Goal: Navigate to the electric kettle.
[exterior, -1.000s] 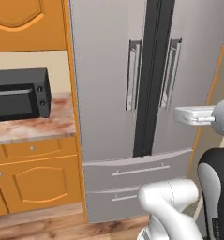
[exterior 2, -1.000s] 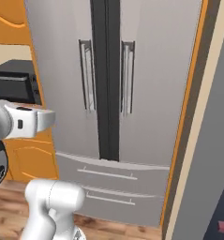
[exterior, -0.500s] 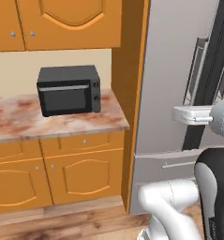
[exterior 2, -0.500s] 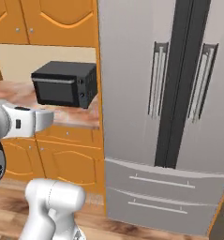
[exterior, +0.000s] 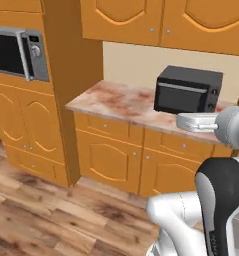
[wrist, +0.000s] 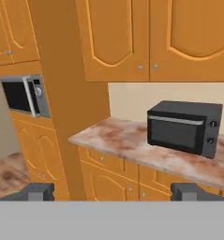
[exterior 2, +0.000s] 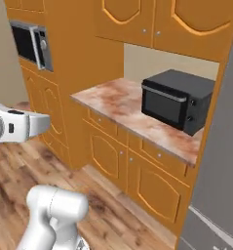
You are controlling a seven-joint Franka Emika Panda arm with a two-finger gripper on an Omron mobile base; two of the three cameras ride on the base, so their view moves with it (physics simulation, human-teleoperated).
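Kitchen run seen from the driving base, arm carried folded. Ahead of the pincer (wrist: 111,191) stands a tall orange cabinet column (exterior: 66,90) with a built-in microwave (exterior: 16,52) set into it, off to the pincer's left. Orange wall cupboards (wrist: 151,37) hang above and beyond the pincer, with base cupboards (exterior 2: 137,171) below them. A marbled tabletop (exterior: 116,102) runs between them, straight ahead of the pincer. On it, ahead and to the pincer's right, sits a black toaster oven. A grey refrigerator side (exterior 2: 220,161) bounds the right base view, further to the pincer's right. The wooden floor (exterior: 36,210) lies below.

The pincer's two tips (wrist: 36,191) stand wide apart in the hand view, spread with nothing between them.

The electric kettle is not on the stretch of tabletop shown here, so its bearing from the pincer cannot be told; it probably lies further along the kitchen.

Risks, as judged from this position: the base could stop at the black toaster oven, mistaking one dark appliance for another, or the outstretched hand could strike the cabinet column if the base drives close to it.
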